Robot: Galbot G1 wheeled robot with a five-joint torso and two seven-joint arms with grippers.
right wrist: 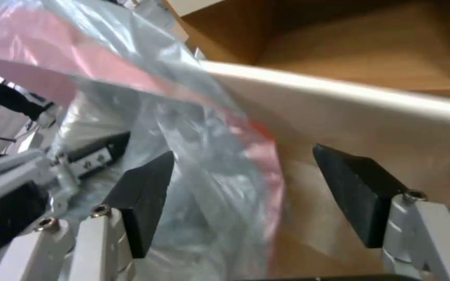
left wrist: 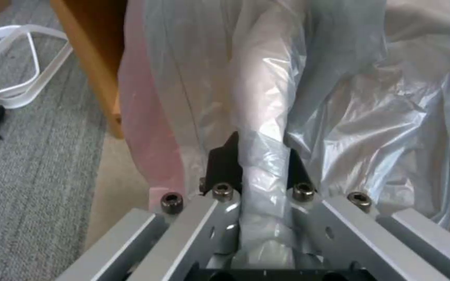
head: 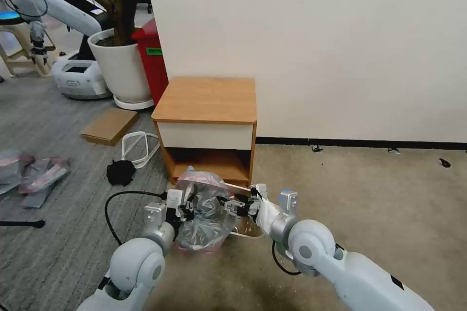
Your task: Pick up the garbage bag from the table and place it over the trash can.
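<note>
Both arms are low in front of the nightstand worktop (head: 206, 99), on the beige carpet (head: 369, 194).

The garbage bag (head: 204, 214), grey crinkled film with a pink rim, hangs bunched between the two grippers, just in front of the worktop's open lower shelf (head: 214, 165).

Left gripper (left wrist: 260, 164): pads pinched together on a fold of the bag; in the left wrist view the film runs straight between the black fingertips (left wrist: 224, 164) and up past them.

Right gripper (right wrist: 246, 195): black pads (right wrist: 358, 191) stand wide apart, with bag film and its pink rim lying across the gap, gripped by neither.

Trash can (right wrist: 360, 117): its cream rolled rim crosses the right wrview view just beyond the right gripper; in the head view a pale edge shows below the bag. The bag's pink rim drapes over one end of that rim.

Off to the left, on the grey carpet: a white plastic frame (head: 138, 148), a black clump (head: 120, 172), a flat piece of cardboard (head: 109, 125), and a heap of pink-grey bags (head: 36, 175).
</note>
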